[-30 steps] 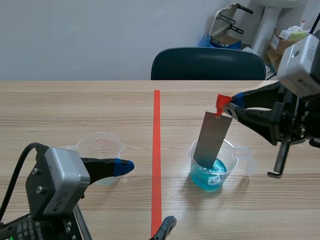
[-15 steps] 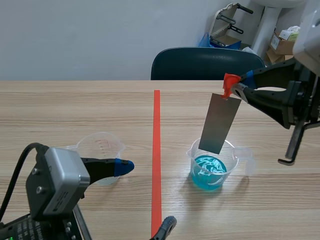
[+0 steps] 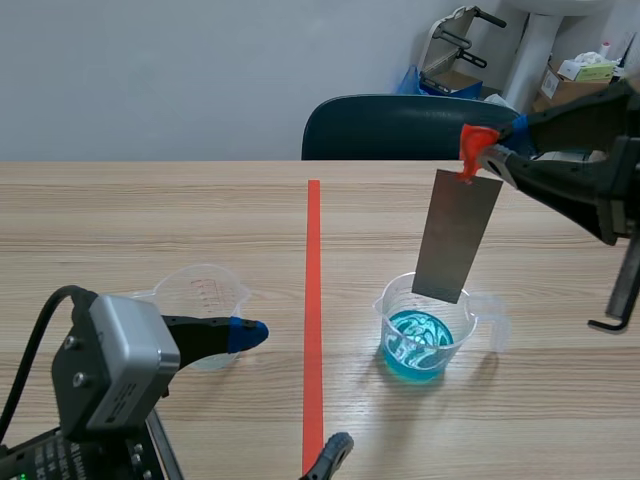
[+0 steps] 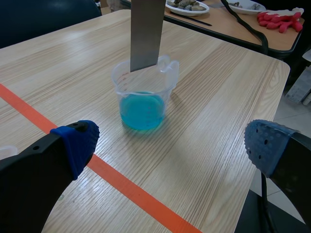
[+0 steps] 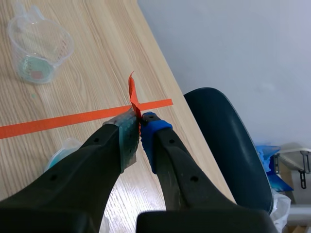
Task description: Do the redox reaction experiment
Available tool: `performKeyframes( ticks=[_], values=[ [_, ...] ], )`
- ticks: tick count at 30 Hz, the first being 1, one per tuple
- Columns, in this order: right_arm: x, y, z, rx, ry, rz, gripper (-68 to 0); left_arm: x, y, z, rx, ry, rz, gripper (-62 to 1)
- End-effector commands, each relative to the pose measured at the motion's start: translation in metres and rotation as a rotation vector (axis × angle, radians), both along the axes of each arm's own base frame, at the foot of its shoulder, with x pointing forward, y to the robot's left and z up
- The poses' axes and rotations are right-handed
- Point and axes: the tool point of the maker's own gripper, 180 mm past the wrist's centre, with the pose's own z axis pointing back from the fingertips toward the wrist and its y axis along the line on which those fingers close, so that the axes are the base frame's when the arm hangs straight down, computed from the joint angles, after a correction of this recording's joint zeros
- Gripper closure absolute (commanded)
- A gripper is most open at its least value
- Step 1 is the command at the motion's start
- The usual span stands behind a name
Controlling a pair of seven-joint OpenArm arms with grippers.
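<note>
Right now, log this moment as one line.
right jaws: shut on red tab; metal plate: over beaker, out of blue liquid; left jaws: open

Office-like lab room, wooden table point(image 3: 150, 210), beaker of blue liquid point(image 3: 420, 345), dark chair point(image 3: 415, 128), cardboard boxes point(image 3: 563, 88) behind

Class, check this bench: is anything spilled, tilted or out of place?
No spill shows. The metal plate hangs slightly tilted over the beaker of blue liquid, pinched only by its orange tab in the right gripper.

Left tool point(image 4: 170, 145) low, fingers wide apart; right tool point(image 5: 140, 132) raised, fingers pinched together.
</note>
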Motion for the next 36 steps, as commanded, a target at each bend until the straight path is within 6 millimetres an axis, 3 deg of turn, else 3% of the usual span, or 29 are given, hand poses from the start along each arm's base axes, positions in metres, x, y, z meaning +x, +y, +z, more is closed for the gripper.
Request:
performKeyframes(
  ticks=[1, 15, 36],
  values=[
    [-0.002, 0.002, 0.009, 0.002, -0.022, 0.017, -0.8, 0.001, -0.004, 0.010, -0.032, -0.019, -0.002, -62.3],
    [-0.006, 0.010, 0.020, 0.006, -0.029, 0.020, -0.8, 0.001, -0.005, 0.010, -0.032, -0.019, -0.002, -62.3],
    [-0.005, 0.009, 0.018, -0.002, -0.021, 0.011, -0.8, 0.001, -0.005, 0.010, -0.034, -0.018, -0.001, -62.3]
  ],
)
